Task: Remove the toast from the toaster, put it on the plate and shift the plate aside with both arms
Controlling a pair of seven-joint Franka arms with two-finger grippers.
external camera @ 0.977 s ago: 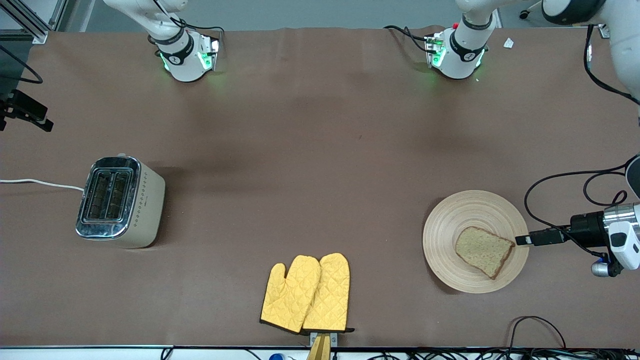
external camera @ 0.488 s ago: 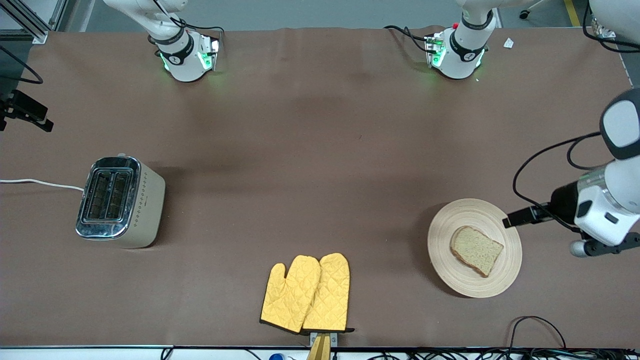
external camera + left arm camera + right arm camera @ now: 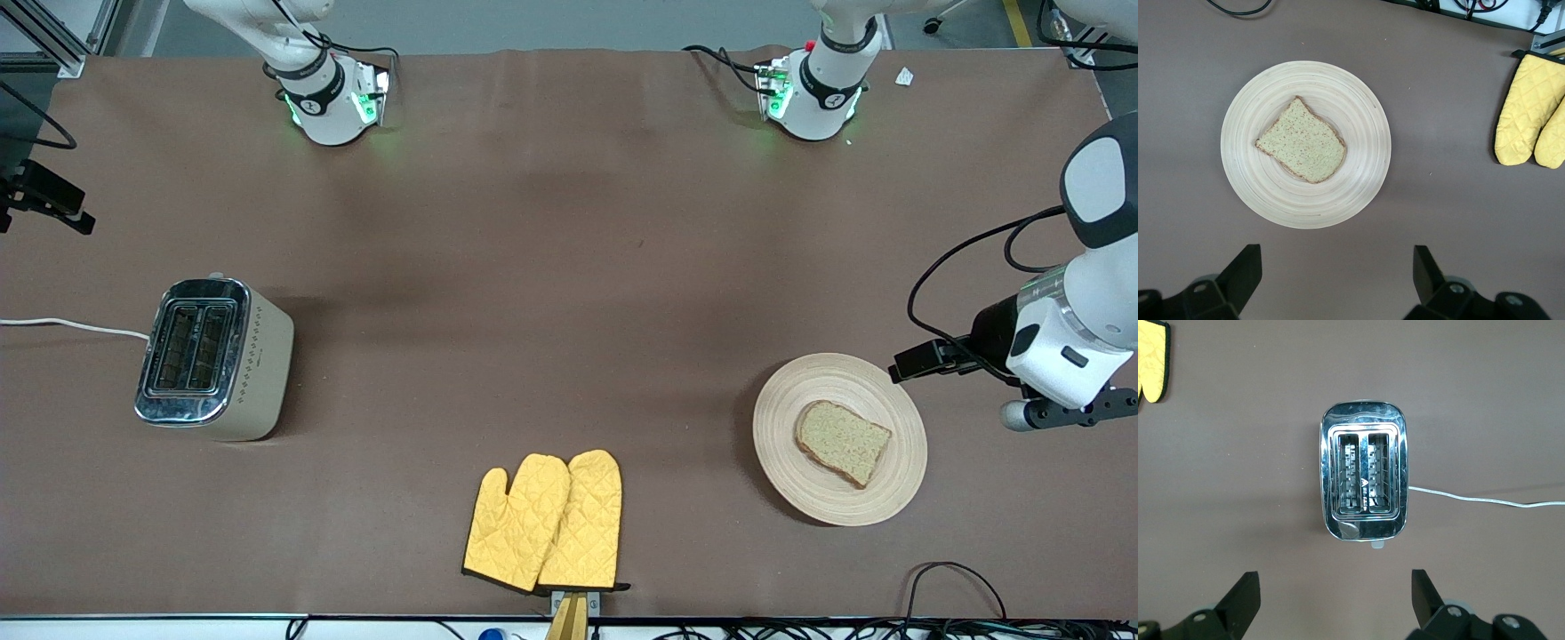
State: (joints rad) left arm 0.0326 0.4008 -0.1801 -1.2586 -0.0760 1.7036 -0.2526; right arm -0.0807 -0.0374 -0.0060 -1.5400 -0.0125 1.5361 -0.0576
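The toast [image 3: 843, 442] lies flat on the round beige plate [image 3: 791, 400] at the left arm's end of the table. My left gripper [image 3: 902, 369] hangs in the air just off the plate's rim, on the side toward the left arm's end. In the left wrist view its jaws [image 3: 1337, 263] stand wide open and empty, with the plate [image 3: 1358, 133] and toast [image 3: 1301, 141] below. My right gripper [image 3: 1336, 587] shows in the right wrist view and at the left edge of the front view, open and empty, up over the table beside the toaster [image 3: 1365, 477].
The chrome and cream toaster [image 3: 213, 358] stands at the right arm's end, both slots empty, its white cord [image 3: 71, 324] running off the table. Two yellow oven mitts [image 3: 544, 523] lie near the front edge. Black cables [image 3: 951, 578] loop at the front edge near the plate.
My left gripper has come off the plate's rim and drawn up and away from it. The plate with the toast has shifted slightly nearer the front camera and lies still.
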